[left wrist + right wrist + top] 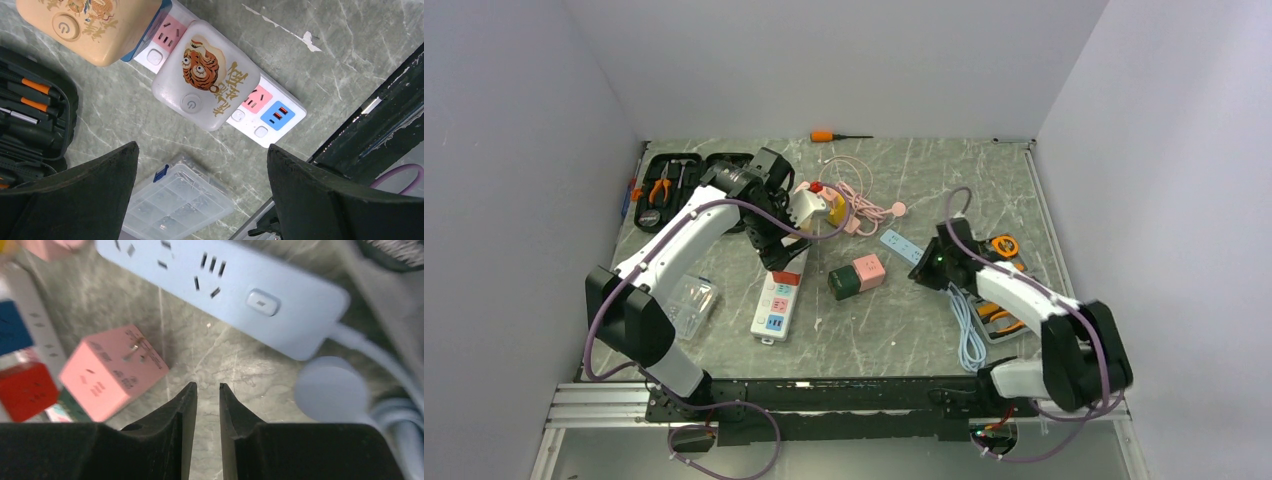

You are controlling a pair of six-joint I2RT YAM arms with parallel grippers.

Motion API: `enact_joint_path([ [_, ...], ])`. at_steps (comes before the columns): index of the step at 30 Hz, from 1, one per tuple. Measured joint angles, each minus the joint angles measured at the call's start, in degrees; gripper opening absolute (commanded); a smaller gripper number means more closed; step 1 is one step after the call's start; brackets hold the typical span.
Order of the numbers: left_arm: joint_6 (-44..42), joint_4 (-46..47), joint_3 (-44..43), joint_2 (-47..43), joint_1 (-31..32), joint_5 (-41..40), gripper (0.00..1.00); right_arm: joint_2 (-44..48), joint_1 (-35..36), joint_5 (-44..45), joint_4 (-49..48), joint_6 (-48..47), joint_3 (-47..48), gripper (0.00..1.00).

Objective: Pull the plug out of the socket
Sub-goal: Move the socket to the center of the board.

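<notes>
A white power strip (pixel 272 116) with pink sockets and a blue USB panel lies on the table. It also shows in the top view (pixel 777 303). A white cube plug (pixel 206 75) with a tiger picture sits on the strip. A beige cube plug (pixel 90 27) sits at the strip's other end. My left gripper (pixel 202 147) is open wide and empty, above and short of the white plug; in the top view it (pixel 781 250) covers the strip's far end. My right gripper (pixel 208 386) is nearly closed and empty, over bare table.
A light blue power strip (pixel 225 285) with a coiled cable (pixel 969 335) lies by the right gripper. Pink (pixel 869 270) and green (pixel 844 283) cube sockets sit mid-table. A clear plastic box (pixel 175 205), an open tool case (pixel 30 120), a screwdriver (pixel 839 135) and pliers (pixel 999 318) are around.
</notes>
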State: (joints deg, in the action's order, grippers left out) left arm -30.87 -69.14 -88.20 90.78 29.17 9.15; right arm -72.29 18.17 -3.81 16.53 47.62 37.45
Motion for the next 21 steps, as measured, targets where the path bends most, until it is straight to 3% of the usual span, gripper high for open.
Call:
enact_joint_path([
  [4,-0.02,0.02,0.0,0.0,-0.11,0.04,0.99,-9.97,3.82,-0.15,-2.45,0.59,1.55,0.2],
  [9,-0.26,-0.13,-0.76,0.0,-0.44,0.87,0.99,-16.52,1.44,0.92,-5.31,3.1,4.39,0.14],
  [21,-1.51,0.0,-1.62,0.0,-0.98,1.86,0.99,-9.25,-14.53,6.34,-6.29,7.08,-1.57,0.14],
])
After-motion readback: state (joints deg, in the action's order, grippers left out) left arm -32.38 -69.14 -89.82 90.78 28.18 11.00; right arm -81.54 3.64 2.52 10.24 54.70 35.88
